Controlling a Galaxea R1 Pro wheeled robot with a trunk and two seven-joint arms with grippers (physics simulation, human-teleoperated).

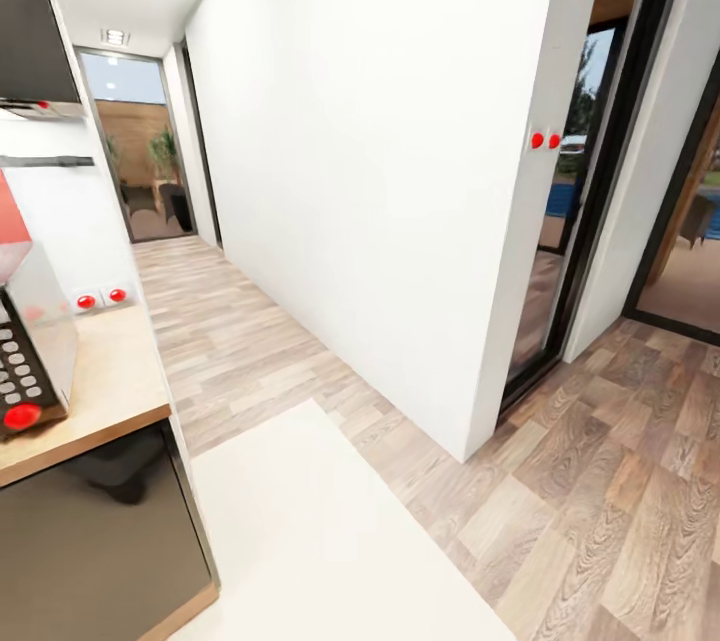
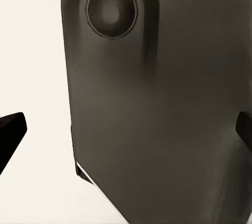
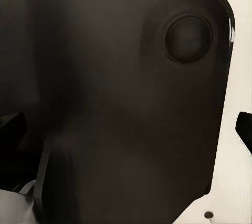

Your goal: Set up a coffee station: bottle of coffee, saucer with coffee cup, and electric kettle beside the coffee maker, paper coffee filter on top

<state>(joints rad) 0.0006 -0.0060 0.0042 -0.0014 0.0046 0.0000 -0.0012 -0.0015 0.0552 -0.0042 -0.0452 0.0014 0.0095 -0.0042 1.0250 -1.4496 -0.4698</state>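
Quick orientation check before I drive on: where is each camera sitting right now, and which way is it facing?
Head view: on the head, facing down a hallway; kitchen countertop at left, white wall ahead.
Left wrist view: by the left tool, facing a dark rounded panel; black fingertips at the edges.
Right wrist view: by the right tool, facing a similar dark panel.
Both wrist views share that close dark panel.

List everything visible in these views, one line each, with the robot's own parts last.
Countertop: one, pale beige wood-look, near left, above a dark grey cabinet front.
Appliance: one, silvery with a red button and a keypad, on the countertop at the left edge.
Red wall switches: two, above the countertop; two more on the white wall's end.
White wall: one, centre.
Floor: wood planks; a white rug near.
Glass door: one, far end.
Robot body panels: dark grey, close before both wrist cameras.
Gripper fingertips: black, apart at the picture edges.
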